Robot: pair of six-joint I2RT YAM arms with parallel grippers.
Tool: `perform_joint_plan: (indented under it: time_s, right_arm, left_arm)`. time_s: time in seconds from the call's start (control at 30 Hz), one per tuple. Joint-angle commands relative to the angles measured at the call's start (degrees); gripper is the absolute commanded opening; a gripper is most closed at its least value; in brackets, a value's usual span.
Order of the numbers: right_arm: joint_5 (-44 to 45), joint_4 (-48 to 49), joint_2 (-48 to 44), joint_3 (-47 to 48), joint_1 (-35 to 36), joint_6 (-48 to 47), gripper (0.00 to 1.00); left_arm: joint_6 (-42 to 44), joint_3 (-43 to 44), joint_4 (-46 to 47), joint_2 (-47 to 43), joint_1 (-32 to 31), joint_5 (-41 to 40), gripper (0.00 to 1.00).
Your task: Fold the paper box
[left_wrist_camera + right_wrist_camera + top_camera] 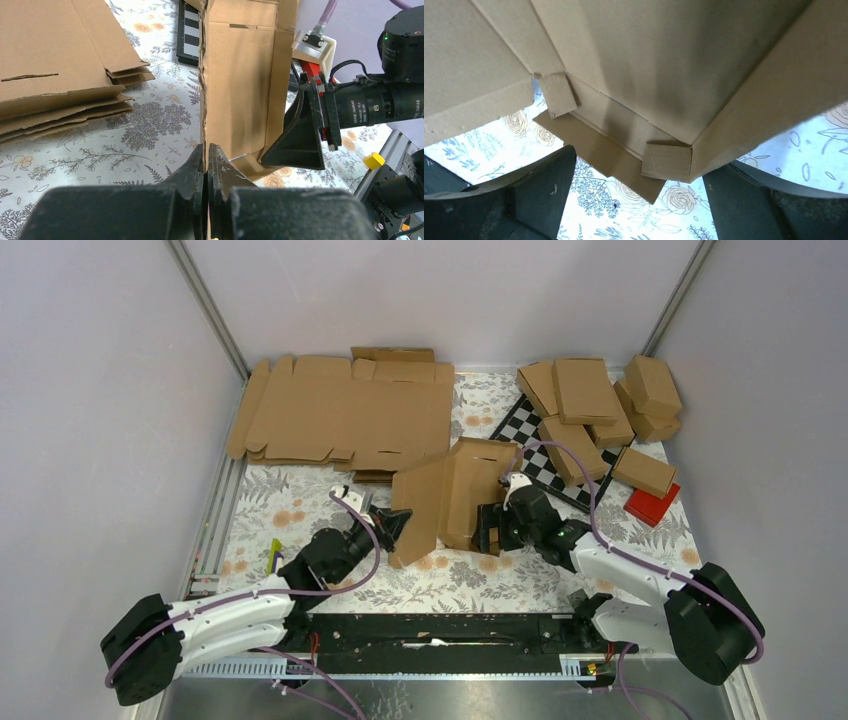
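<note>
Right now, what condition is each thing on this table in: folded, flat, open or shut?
Paper box, half folded, panels raised, flaps loose.
Left jaws, shut on the paper box's edge.
Right jaws, wide open, straddling its corner.
Cardboard blanks, flat, unfolded, stacked.
Finished boxes, folded closed, piled.
Chequered board, partly covered by boxes.
Red block, lying flat.
</note>
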Motion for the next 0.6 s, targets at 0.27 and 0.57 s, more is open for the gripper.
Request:
perform_joint_plan:
  time_s: [0.27,0.57]
  right_arm:
    - [0.01,2.65,2.95,2.33,7.53,0.0,1.0]
    - [10.6,-0.93,4.23,3.83,9.26,1.11,1.0]
  left_arm:
    - [-2.32,3.94,3.47,3.58,-0.39,4.42,0.0]
    - [-3.49,4.48,2.86,3.71,-0.34,4.69,0.0]
